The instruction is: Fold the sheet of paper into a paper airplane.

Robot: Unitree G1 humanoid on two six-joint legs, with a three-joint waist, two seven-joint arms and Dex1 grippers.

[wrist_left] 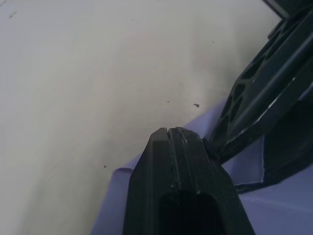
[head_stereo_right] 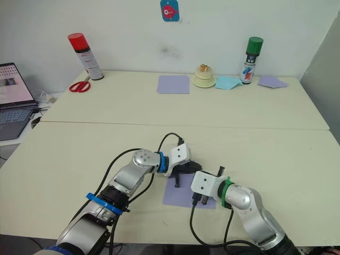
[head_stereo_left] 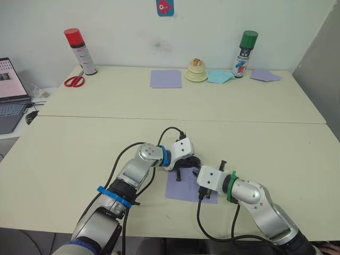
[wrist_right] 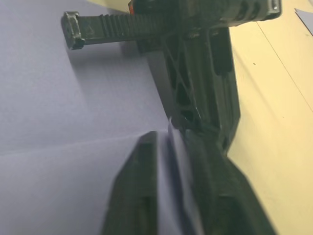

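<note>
The lavender sheet of paper [head_stereo_left: 183, 190] lies mostly flat near the front edge of the near table. The paper airplane is out of view. Both grippers meet over the sheet's far edge. My left gripper [head_stereo_left: 191, 162] reaches in from the left, its fingers [wrist_left: 161, 147] shut together with their tips at the sheet's [wrist_left: 110, 205] far edge. I cannot see paper between them. My right gripper [head_stereo_left: 198, 171] comes from the right and is opening around a raised edge of the sheet [wrist_right: 73, 122], a lavender strip showing between its fingers [wrist_right: 134, 176].
On the far table stand a red-capped spray can [head_stereo_left: 79, 50], red scissors [head_stereo_left: 74, 81], a second lavender sheet [head_stereo_left: 166, 78], a cream object [head_stereo_left: 196, 70], a pale blue paper piece [head_stereo_left: 219, 77], a green-capped can [head_stereo_left: 245, 53] and a lavender piece [head_stereo_left: 264, 75]. A laptop [head_stereo_left: 10, 95] sits far left.
</note>
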